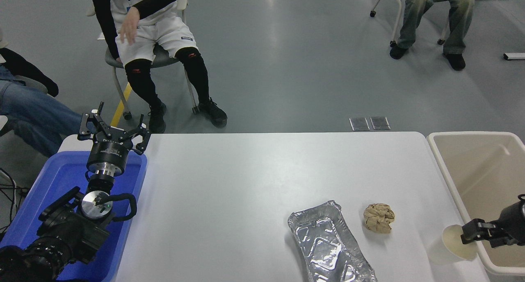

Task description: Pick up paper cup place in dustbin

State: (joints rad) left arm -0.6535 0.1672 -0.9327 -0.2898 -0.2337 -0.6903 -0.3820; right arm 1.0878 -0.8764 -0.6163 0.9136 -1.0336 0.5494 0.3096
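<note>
Head view. Paper cup (452,244): tabletop (246,183), near right corner, upright, beside dustbin (478,167). Likely light, thin-walled, crushable; best gripped gently at the rim. Right gripper (471,237): at cup mouth, finger state unclear. Left gripper (112,130): parked, spread.

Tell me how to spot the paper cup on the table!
Look at the white table, then its near right corner, beside the big beige dustbin. The paper cup sits there, with the right gripper at its rim. It is smooth, plain and cream-white, unlike the crumpled brown paper ball and shiny foil tray nearby.
</note>
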